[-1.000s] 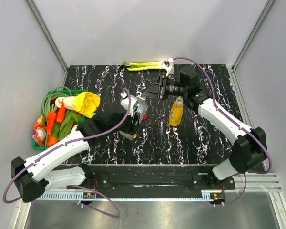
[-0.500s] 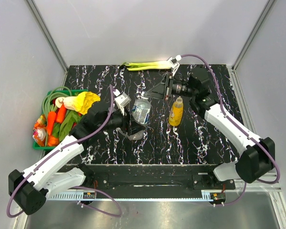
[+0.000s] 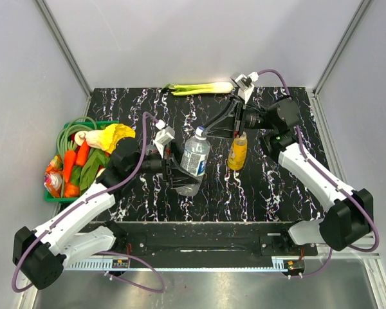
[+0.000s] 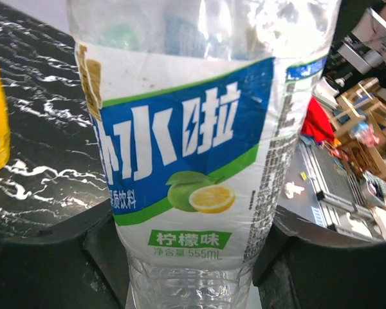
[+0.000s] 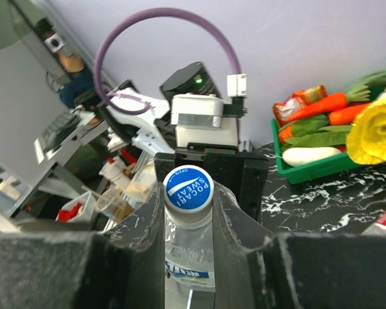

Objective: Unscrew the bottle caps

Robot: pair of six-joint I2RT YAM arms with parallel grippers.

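Note:
The clear bottle with the blue-green label (image 3: 193,158) leans up off the table, and my left gripper (image 3: 179,171) is shut on its lower body. The label fills the left wrist view (image 4: 193,148), with my left gripper (image 4: 193,261) closed on both sides of it. Its white-blue cap (image 3: 200,131) sits between my right gripper's (image 3: 207,131) fingers. In the right wrist view the cap (image 5: 188,188) is pressed on both sides by my right gripper (image 5: 188,209). The yellow-orange juice bottle (image 3: 237,152) stands upright just right of it, cap on. The red-labelled bottle shows in part at the right edge of the right wrist view.
A green basket (image 3: 53,197) of carrots and greens sits at the left edge, with a yellow leafy vegetable (image 3: 118,139) beside it. A leek (image 3: 196,88) lies along the back edge. The basket also shows in the right wrist view (image 5: 309,168).
My left gripper has raised the blue-green bottle further and turned it. My right gripper has moved up with it, still closed round the cap.

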